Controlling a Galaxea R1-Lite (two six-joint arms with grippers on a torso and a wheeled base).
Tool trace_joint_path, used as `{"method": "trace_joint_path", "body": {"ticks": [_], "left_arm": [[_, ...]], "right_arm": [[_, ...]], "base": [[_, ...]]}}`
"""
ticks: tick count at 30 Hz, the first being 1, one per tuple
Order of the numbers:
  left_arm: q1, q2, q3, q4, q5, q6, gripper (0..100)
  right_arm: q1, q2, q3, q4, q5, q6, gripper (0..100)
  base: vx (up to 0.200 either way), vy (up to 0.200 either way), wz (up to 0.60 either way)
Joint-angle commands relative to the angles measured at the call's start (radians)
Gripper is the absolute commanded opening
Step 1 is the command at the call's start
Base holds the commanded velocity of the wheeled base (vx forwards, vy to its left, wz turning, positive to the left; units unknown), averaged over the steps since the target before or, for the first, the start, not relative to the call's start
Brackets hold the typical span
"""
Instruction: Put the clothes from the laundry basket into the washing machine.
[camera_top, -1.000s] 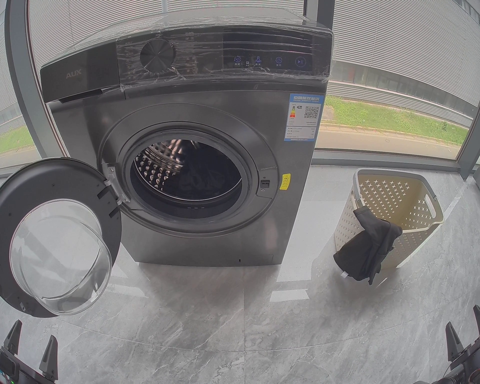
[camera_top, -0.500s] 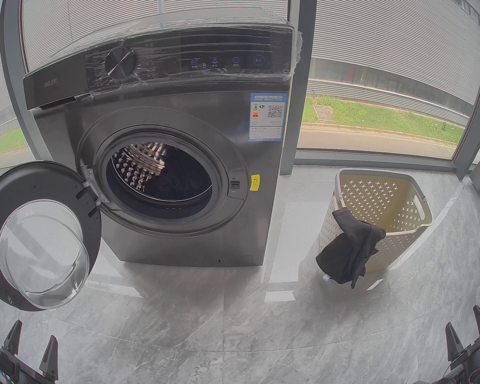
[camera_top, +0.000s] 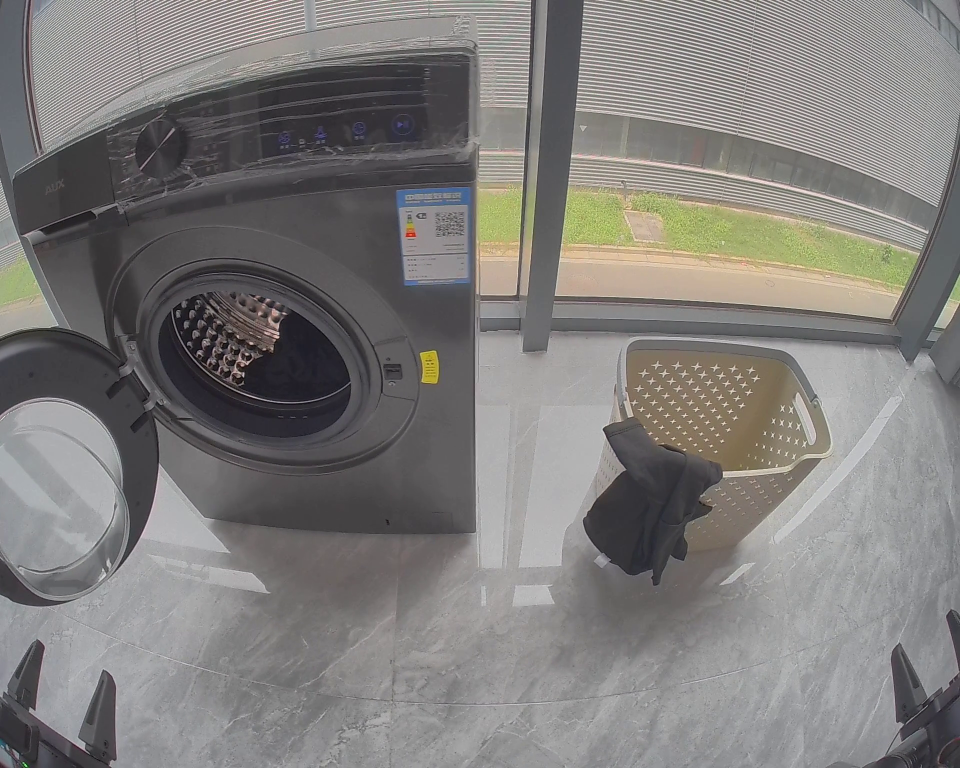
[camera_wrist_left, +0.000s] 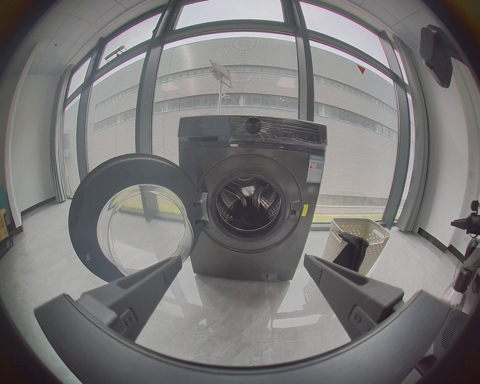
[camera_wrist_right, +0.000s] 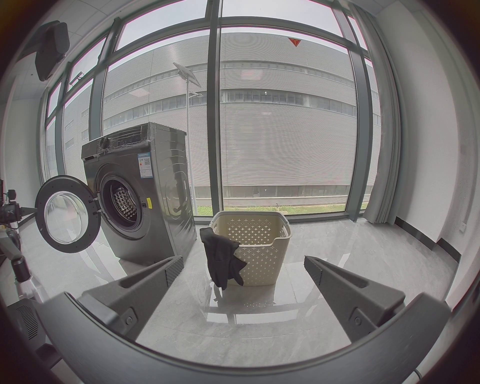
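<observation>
Count on inspection: one grey metal front-loading washing machine (camera_top: 330, 210); one round glass-windowed door (camera_top: 60, 470); one cream perforated plastic laundry basket (camera_top: 700, 400); one black cloth garment (camera_top: 645, 500).

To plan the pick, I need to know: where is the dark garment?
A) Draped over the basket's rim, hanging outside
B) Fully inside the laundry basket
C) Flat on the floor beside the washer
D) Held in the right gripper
A: the dark garment hangs over the laundry basket rim, down its outer wall.
</observation>
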Motion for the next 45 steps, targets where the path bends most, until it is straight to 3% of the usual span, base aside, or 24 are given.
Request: {"method": "trace_joint_path", "body": {"ticks": [1,14,26,35,45], "left_arm": [[0.0,-0.015,0.016,-0.001,0.001,0.0,100],[0.0,-0.015,0.016,-0.001,0.001,0.001,100],[0.0,-0.015,0.016,-0.001,0.001,0.0,100],[0.0,-0.015,0.016,-0.001,0.001,0.0,100],[0.0,-0.015,0.016,-0.001,0.001,-0.002,100]], "right_arm": [[0.0,-0.009,0.018,-0.001,-0.001,0.0,100],[0.0,-0.009,0.018,-0.001,0.001,0.0,100],[0.0,-0.009,0.018,0.001,-0.001,-0.001,100],[0.0,-0.009,0.018,-0.001,-0.001,-0.001,100],[0.0,-0.009,0.018,-0.001,-0.001,-0.001,100]], "base": [[0.0,-0.2,0.0],[0.0,-0.2,0.0],[0.0,0.0,0.0],[0.2,0.0,0.0],[0.0,-0.02,0.0]]}}
